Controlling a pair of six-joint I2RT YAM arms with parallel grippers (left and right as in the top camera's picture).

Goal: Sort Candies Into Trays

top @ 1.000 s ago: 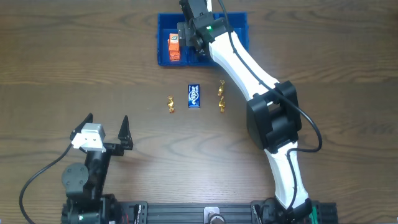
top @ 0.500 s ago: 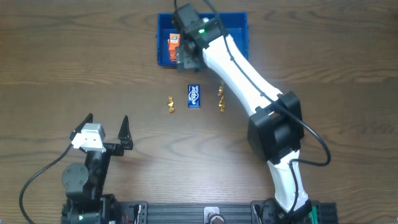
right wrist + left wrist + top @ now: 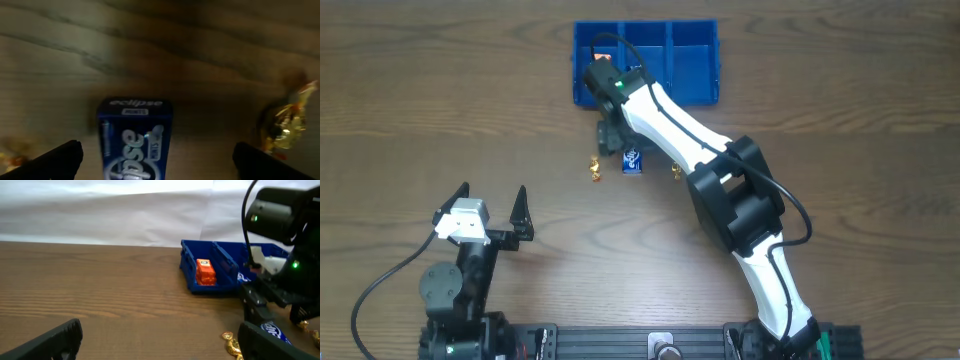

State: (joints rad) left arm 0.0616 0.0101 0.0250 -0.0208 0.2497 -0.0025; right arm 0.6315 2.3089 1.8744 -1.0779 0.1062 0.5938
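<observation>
the surface [image 3: 840, 150] is dark brown wood with a long streaky grain. at its far edge sits a rectangular blue plastic tray [image 3: 692, 92], split by thin walls into 3 compartments side by side. a blocky orange candy [image 3: 206, 273] in a glossy wrapper lies in an end compartment, the one toward the left arm's side.

nearer the arms than the tray, a flat oblong blue packet [image 3: 632, 161] with white print lies on the bare wood. small candies in crinkled gold foil lie near it and apart from it: 1 [image 3: 595, 168] on the left arm's side and 2 [image 3: 676, 172] on the other side, partly under the right arm.

the right arm [image 3: 670, 105], white with black joints, reaches across the middle. its jaws are spread wide and hang low over the blue packet [image 3: 135, 145], one tip on each side, not touching it. a gold candy [image 3: 282, 125] shows just beyond 1 tip.

the left arm [image 3: 460, 262] is near its base, well apart from the candies, with its black tapered jaws spread and holding nothing.
</observation>
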